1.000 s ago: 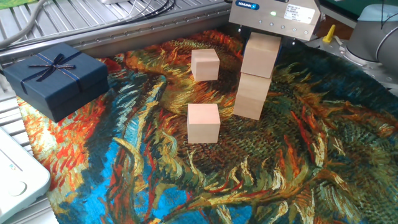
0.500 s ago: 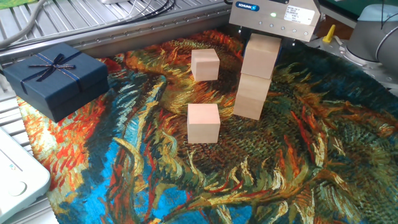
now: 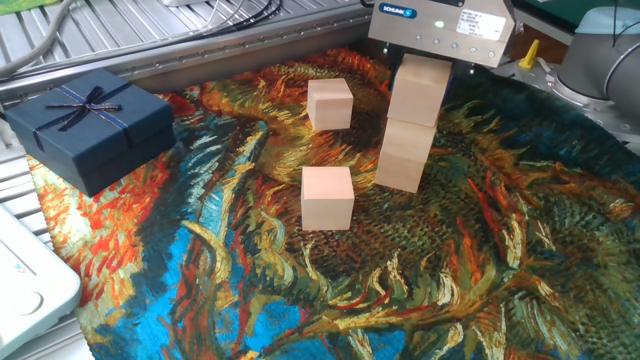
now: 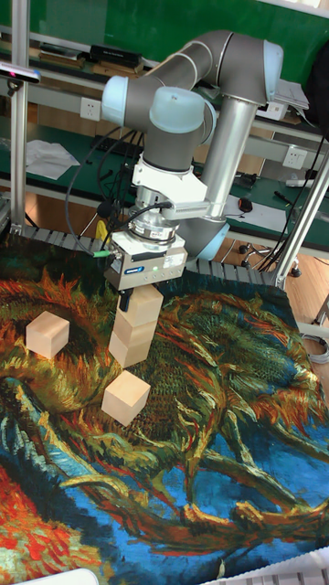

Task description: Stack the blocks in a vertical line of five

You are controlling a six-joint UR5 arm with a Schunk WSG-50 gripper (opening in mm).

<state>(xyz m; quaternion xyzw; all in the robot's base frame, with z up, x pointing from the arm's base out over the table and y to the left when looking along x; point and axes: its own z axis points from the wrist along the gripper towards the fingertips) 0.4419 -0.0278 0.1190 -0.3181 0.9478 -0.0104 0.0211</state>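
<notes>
A leaning stack of pale wooden blocks [image 3: 405, 155] stands on the painted cloth at centre right. Three of its blocks show in the fixed view; in the tall fixed view the stack [image 4: 128, 347] looks three high. My gripper [image 4: 142, 300] sits straight over the stack, its dark fingers against the sides of the top block [image 3: 420, 90], shut on it. The gripper body hides the fingers in the fixed view. One loose block [image 3: 330, 103] lies to the left of the stack, and another loose block [image 3: 327, 197] lies in front of it.
A dark navy gift box [image 3: 90, 125] with a ribbon bow sits at the far left of the cloth. A white device [image 3: 25, 285] lies at the lower left corner. Metal slats and cables run along the back edge.
</notes>
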